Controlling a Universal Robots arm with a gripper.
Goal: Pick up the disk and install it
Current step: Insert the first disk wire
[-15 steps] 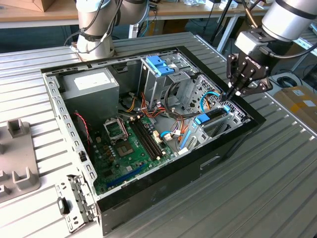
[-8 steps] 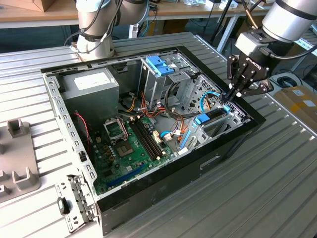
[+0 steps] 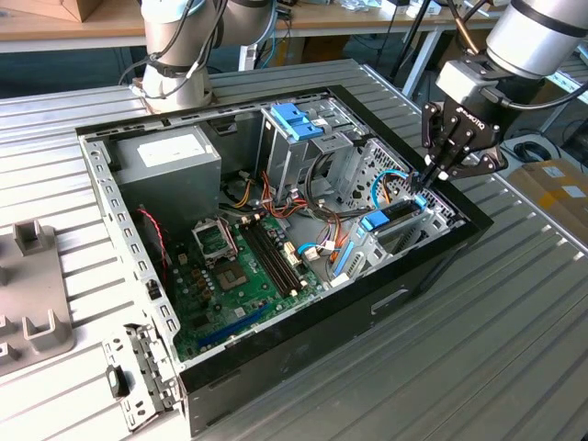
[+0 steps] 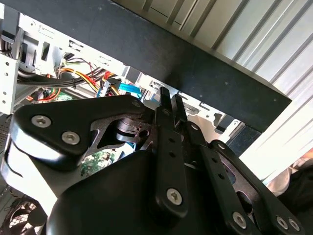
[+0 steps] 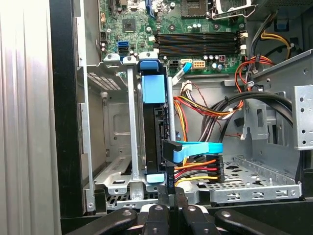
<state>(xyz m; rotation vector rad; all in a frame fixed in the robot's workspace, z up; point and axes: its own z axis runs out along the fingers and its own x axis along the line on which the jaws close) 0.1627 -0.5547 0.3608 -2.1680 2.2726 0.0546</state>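
There was one open computer case (image 3: pixel 432 262) on one ribbed metal table (image 3: pixel 514 367). Inside it sat one green motherboard (image 3: pixel 243 285), one grey power supply box (image 3: pixel 170 161), one disk (image 3: pixel 395 218) and four dark memory slots (image 5: pixel 198 44). Two robot arms showed: one (image 3: pixel 179 46) at upper left, one (image 3: pixel 542 37) at upper right.
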